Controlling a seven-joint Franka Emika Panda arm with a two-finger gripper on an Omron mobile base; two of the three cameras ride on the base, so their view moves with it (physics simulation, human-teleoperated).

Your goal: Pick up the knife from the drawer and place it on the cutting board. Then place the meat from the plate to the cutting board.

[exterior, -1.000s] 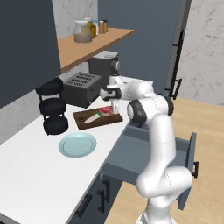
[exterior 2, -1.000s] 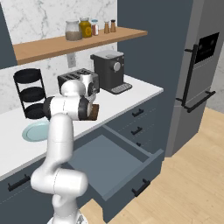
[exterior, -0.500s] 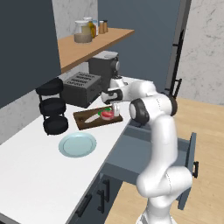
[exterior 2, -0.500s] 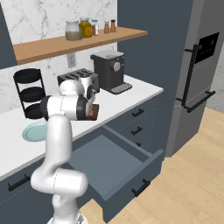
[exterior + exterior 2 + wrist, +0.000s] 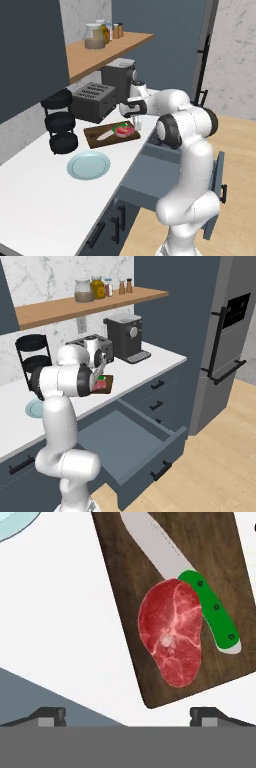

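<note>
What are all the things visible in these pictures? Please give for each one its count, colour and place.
cutting board: one, dark brown, on counter before toaster
knife: one, green handle, on board, beside meat
meat: one, red, on board
plate: one, light blue-green, on counter
drawer: one, blue-grey, pulled open
toaster: one, grey, behind board
coffee machine: one, dark, on counter
tiered rack: one, black, on counter
jars: several, on wooden shelf
gripper: one, open, above board
</note>
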